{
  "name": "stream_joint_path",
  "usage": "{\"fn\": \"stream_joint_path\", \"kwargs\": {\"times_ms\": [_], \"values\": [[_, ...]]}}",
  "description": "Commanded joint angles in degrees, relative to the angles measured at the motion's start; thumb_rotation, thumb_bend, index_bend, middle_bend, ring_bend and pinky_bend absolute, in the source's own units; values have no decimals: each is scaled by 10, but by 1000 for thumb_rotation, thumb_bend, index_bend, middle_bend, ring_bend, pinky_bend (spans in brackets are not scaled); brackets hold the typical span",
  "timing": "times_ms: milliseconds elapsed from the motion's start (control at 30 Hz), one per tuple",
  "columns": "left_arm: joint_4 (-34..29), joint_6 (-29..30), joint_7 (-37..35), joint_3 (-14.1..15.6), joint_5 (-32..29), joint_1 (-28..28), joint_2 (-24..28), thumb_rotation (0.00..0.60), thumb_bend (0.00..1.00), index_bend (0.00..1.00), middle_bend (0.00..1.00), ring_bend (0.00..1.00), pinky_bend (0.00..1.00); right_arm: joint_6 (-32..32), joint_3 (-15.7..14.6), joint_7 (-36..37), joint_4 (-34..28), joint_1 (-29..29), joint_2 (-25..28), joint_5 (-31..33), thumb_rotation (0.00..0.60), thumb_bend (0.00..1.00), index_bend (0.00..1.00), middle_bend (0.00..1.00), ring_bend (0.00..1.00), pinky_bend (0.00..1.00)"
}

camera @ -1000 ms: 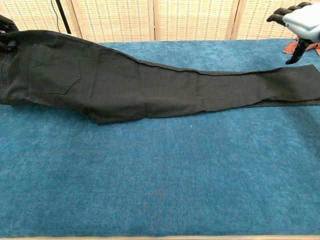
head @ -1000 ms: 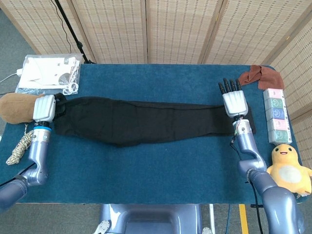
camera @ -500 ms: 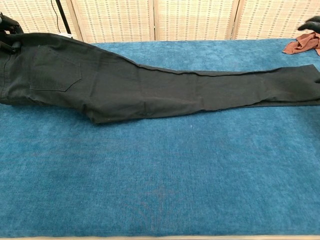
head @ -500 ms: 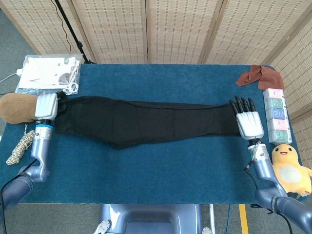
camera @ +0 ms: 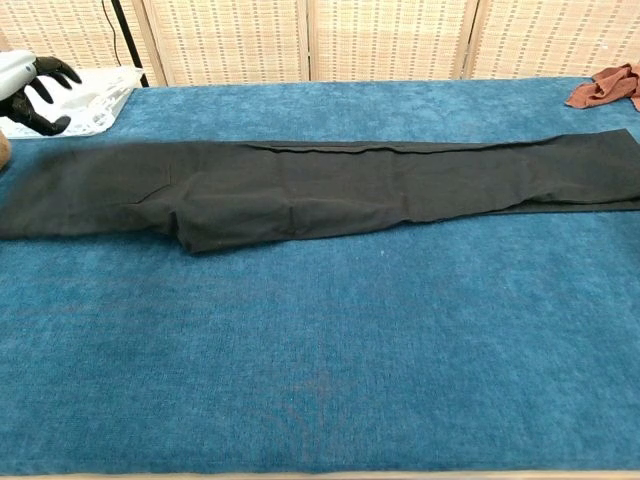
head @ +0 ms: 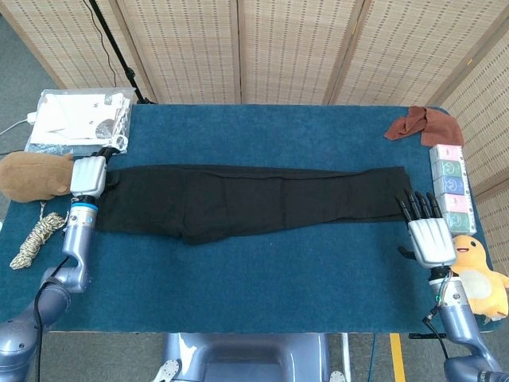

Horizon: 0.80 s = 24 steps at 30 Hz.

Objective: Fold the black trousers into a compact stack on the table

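The black trousers (head: 246, 199) lie flat, stretched lengthwise across the blue table (head: 262, 270). The left hand (head: 87, 173) hovers at the waistband, fingers spread, holding nothing. The right hand (head: 428, 231) sits near the cuffs, fingers extended and empty.

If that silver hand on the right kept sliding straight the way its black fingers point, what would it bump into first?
Probably the cuff end of the long black trousers. The right hand points up the blue table, its fingertips near that end; its height is unclear.
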Motion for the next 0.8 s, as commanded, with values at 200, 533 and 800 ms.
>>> {"fn": "stream_joint_path", "kwargs": {"times_ms": [200, 533, 800], "values": [[9, 8, -40, 4, 13, -2, -7, 600, 270, 0, 0, 0, 182, 22, -11, 6, -6, -24, -8, -4, 600, 48, 6, 0, 0, 0], [-85, 107, -112, 67, 90, 57, 47, 600, 190, 0, 0, 0, 137, 76, -20, 27, -56, -73, 2, -9, 600, 43, 6, 0, 0, 0], [-228, 154, -105, 131, 142, 119, 139, 600, 35, 0, 0, 0, 41, 108, -21, 27, -104, -97, 32, -22, 600, 30, 4, 0, 0, 0]]}}
